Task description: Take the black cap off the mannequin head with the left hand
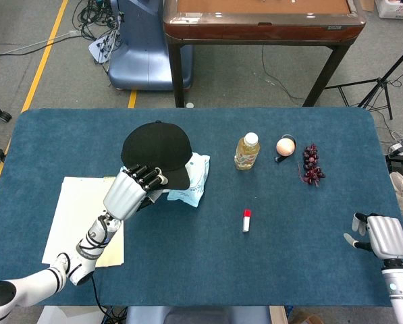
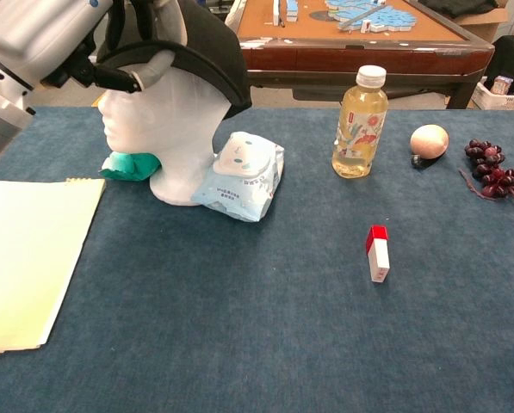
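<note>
The black cap (image 1: 157,150) (image 2: 207,53) is tilted up off the white mannequin head (image 2: 172,120), whose face shows below the raised brim in the chest view. My left hand (image 1: 132,191) (image 2: 54,39) grips the brim from the front, fingers curled over its edge. From above, the cap hides the mannequin head. My right hand (image 1: 380,236) rests low at the table's right front, holding nothing, fingers loosely spread; the chest view does not show it.
A wipes packet (image 2: 239,176) leans on the mannequin's base, a green item (image 2: 129,165) beside it. Yellow paper (image 2: 28,249) lies at left. A drink bottle (image 2: 359,125), a round fruit (image 2: 429,140), grapes (image 2: 495,179) and a small red-white box (image 2: 378,253) stand to the right.
</note>
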Motion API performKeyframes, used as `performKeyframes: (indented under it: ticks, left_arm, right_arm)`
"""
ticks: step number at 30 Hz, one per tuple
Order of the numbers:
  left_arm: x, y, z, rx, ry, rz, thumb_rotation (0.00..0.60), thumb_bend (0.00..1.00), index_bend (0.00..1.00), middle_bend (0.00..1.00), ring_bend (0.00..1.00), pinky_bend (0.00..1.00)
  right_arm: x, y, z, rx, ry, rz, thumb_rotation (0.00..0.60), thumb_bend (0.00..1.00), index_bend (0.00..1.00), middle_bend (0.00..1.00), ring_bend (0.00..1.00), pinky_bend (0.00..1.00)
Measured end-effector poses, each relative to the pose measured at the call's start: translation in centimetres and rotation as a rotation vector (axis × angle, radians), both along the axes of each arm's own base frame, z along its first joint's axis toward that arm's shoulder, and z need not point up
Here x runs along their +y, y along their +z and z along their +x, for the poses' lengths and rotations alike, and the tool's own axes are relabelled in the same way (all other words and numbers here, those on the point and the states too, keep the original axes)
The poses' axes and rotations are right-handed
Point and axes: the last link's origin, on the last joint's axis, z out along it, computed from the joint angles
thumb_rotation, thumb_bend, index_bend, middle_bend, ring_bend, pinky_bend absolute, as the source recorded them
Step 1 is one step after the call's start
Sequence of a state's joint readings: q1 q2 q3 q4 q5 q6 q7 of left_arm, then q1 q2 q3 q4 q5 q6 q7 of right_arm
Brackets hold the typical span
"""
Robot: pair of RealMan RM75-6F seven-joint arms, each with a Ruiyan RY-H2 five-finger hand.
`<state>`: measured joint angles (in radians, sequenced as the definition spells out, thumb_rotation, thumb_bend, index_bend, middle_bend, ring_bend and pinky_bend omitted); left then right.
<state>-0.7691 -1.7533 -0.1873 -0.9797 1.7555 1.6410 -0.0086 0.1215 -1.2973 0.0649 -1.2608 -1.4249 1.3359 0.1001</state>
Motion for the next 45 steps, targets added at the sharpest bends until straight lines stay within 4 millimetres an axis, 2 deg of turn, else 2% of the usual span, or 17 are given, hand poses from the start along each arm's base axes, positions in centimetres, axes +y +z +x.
performKeyframes:
  ticks: [19,45]
  left_arm:
    - [2.5,0.6,1.8,-0.016,0.014,0.030,0.600,0.59,0.56,0.57,0.52,0.67]
    - [3.4,1.9,2.8,-0.025,0.037,0.073,0.600,0.59,0.56,0.57,0.52,0.67]
  right_arm:
    - [-0.7,-0.3,-0.5,-0.005,-0.018,0.014,0.600,0.18,0.65,0.72,0.58,0.61]
    - [-0.7,-0.7,-0.4,-0.005,-0.015,0.030,0.600,0.18,0.65,0.72,0.58,0.61]
